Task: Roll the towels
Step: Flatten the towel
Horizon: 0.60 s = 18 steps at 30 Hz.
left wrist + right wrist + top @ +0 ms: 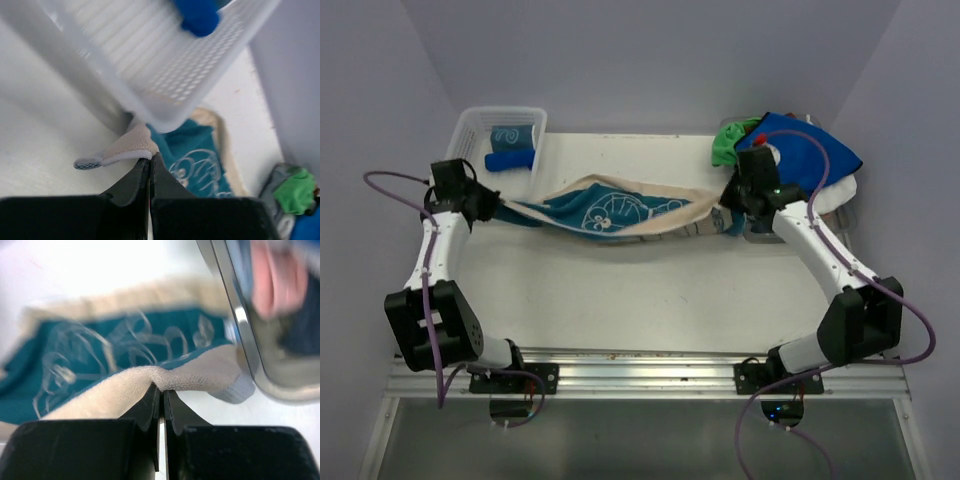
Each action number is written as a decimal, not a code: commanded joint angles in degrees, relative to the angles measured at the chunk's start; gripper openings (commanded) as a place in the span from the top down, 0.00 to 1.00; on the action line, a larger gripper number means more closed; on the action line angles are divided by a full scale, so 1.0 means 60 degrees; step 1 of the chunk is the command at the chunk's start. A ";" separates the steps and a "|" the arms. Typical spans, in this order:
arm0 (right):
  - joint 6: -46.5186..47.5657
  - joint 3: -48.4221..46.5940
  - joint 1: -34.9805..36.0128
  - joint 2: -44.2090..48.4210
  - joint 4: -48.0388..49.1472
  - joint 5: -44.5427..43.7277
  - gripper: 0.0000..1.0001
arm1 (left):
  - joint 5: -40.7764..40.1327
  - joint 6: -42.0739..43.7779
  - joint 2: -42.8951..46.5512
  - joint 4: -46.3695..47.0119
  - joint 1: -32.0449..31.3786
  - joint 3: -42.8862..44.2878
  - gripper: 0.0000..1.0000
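the teal and beige towel was stretched across the desk, unrolled, its left end clamped in the left pincer and its right end in the right pincer. two rolled towels sat in the far-left basket; a pile waited far right.

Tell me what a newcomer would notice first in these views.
The teal and beige towel is stretched across mid-table, one end pinched in the left gripper, the other in the right gripper. A basket far left holds rolled towels; a loose heap of towels lies far right.
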<state>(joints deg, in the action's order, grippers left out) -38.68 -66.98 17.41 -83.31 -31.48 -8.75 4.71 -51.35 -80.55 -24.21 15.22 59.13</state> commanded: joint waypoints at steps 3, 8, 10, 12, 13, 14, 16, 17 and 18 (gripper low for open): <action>0.1654 -0.2928 -0.0147 0.0714 -0.1225 -0.0826 1.00 | 0.0123 0.0458 0.0343 -0.0594 0.0421 0.2610 1.00; 0.1657 -0.0594 -0.0148 0.2205 -0.1885 -0.0812 1.00 | 0.0182 0.0706 0.1164 -0.0609 0.0509 0.0798 1.00; 0.1423 0.0407 -0.0148 0.2720 -0.2178 -0.0739 1.00 | 0.0152 0.0955 0.1545 -0.0682 0.0524 -0.0491 1.00; 0.1116 0.1609 -0.0148 0.3290 -0.2645 -0.0812 0.69 | 0.0138 0.1044 0.1969 -0.0639 0.0510 -0.1863 1.00; 0.1041 0.1932 -0.0148 0.3424 -0.2764 -0.0783 0.49 | 0.0196 0.1117 0.2072 -0.0580 0.0510 -0.2278 1.00; 0.0925 0.2196 -0.0162 0.3527 -0.2867 -0.0710 0.34 | 0.0428 0.1161 0.2131 -0.0261 0.0510 -0.2688 1.00; 0.0632 0.2666 -0.0162 0.3660 -0.3043 -0.0577 0.11 | 0.0722 0.1205 0.2088 0.0180 0.0510 -0.3639 1.00; 0.0544 0.2769 -0.0162 0.3660 -0.3058 -0.0577 0.09 | 0.0782 0.1249 0.1986 0.0283 0.0495 -0.3761 1.00; 0.0412 0.2886 -0.0162 0.3631 -0.3044 -0.0548 0.09 | 0.0710 0.1293 0.1739 0.0226 0.0495 -0.3820 1.00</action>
<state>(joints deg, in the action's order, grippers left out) -33.54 -49.58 16.73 -64.05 -48.07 -11.49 7.35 -45.95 -69.65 -25.76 17.65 37.36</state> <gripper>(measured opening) 0.899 0.011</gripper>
